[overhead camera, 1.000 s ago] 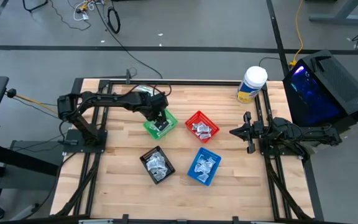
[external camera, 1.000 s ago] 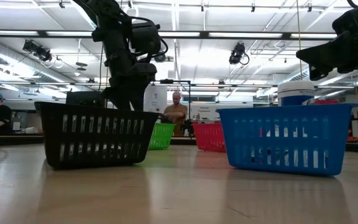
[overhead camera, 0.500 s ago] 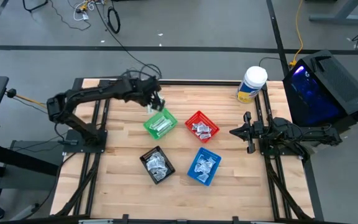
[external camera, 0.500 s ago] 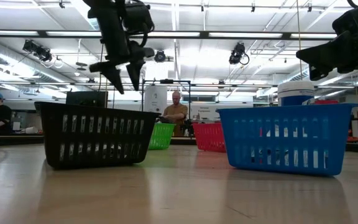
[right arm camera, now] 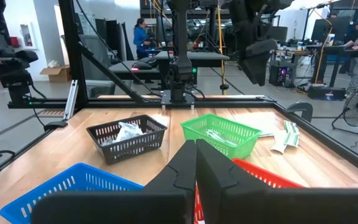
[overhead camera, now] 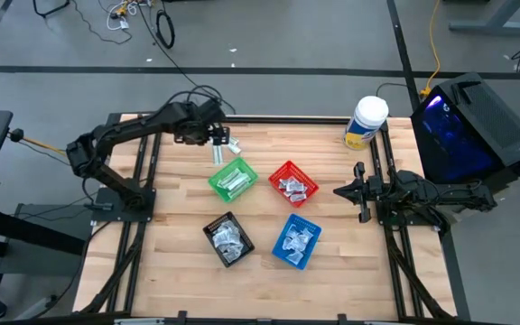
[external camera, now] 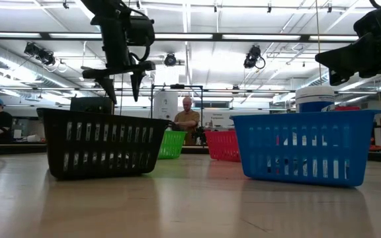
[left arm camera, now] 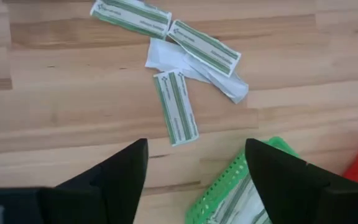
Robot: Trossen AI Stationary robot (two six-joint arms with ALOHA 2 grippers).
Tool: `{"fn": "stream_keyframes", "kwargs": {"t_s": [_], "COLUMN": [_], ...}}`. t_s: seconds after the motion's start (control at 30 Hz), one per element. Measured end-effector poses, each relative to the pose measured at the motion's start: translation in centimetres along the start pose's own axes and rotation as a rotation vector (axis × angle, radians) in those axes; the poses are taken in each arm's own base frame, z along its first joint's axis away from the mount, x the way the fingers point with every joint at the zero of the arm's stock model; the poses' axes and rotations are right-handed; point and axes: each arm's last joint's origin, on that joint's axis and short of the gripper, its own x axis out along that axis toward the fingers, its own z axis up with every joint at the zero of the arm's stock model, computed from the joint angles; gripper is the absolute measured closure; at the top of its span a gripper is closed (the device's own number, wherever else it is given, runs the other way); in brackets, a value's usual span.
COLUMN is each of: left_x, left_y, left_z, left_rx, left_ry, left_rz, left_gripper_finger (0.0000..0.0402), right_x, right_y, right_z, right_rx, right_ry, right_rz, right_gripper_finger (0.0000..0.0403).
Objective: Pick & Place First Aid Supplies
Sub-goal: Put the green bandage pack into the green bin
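Several narrow white-and-green strips of the first aid supplies lie flat on the wood near the table's far edge, just beyond the green basket; they also show from above and in the right wrist view. My left gripper hangs open above them, pointing steeply down, with nothing between its fingers. It is high over the table in the low view. The green basket holds more strips. My right gripper waits shut at the table's right side.
A red basket, a black basket and a blue basket each hold packets in the table's middle and near part. A white-lidded tub stands at the far right. Bare wood lies left of the baskets. A person sits beyond the table.
My left gripper has risen out of the green basket and gone toward the table's far edge, rolling about its own axis as it went. It now hangs over the loose strips. The baskets have stayed where they were.
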Motion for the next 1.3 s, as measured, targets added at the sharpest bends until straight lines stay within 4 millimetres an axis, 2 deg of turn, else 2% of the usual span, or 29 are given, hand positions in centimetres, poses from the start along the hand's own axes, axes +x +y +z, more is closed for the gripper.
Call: {"fn": "stream_keyframes", "kwargs": {"t_s": [0.13,0.33,0.87,1.3], "left_x": [0.3,2.2,8.7,11.9], "left_y": [0.4,0.5,-0.1,0.2], "left_z": [0.5,1.1,1.7,2.0], "left_rx": [-0.098,-0.134,-0.103,-0.193], "left_ry": [0.006,0.135,0.208,0.260], "left_rz": [0.006,-0.012,0.085,0.110], "left_gripper_finger": [0.0089,0.0059,0.0055,0.0055], "right_x": [0.0,0.0,0.0,0.0], "right_y": [0.0,0.0,0.0,0.0], "right_z": [0.0,0.0,0.0,0.0], "right_rx": [0.000,0.000,0.000,0.000], "right_ry": [0.000,0.000,0.000,0.000], "right_rz": [0.000,0.000,0.000,0.000], "right_gripper_finger": [0.0390,0.0390,0.0390,0.0390]}}
